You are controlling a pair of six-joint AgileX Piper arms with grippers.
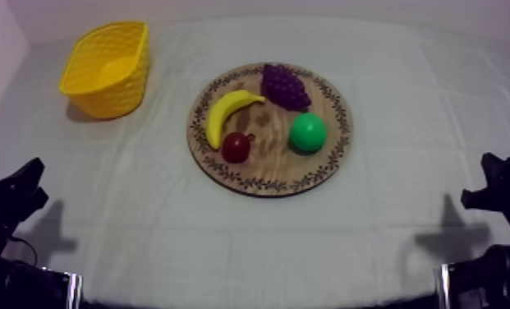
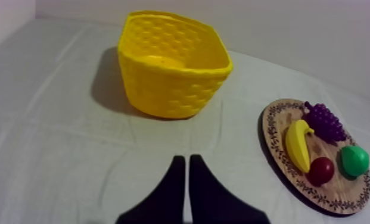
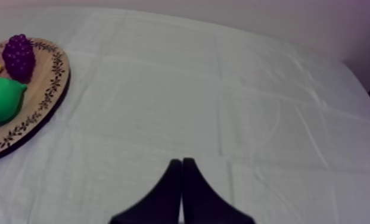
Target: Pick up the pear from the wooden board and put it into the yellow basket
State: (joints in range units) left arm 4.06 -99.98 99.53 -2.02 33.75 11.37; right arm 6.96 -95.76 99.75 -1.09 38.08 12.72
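Desk: What sits nearest the lens?

Photographer: Both arms rest at the near edge of the cloth-covered counter [image 1: 250, 255]. The left hand [image 2: 186, 159] and the right hand [image 3: 182, 162] each have their black fingers pressed together into a narrow wedge, holding nothing.

Desk: And the pear?

Photographer: The green pear [image 1: 307, 132] lies on the wooden board [image 1: 266, 182] at mid-counter, on the board's right half. It sits apart from the small red fruit [image 1: 236, 147] and the banana [image 1: 227, 113], with the bunch of grapes [image 1: 285, 86] just beyond it.

Desk: How will it handle?

Photographer: It is toy fruit, so probably light, stiff and smooth, and likely to slip or roll. A hold from above, across its round belly, looks safest. There is room at its sides for the fingers.

Desk: The containers?

Photographer: The board carries all four fruits. The yellow basket [image 1: 114, 94] stands upright at the far left, well apart from the board, and no fruit shows inside it.
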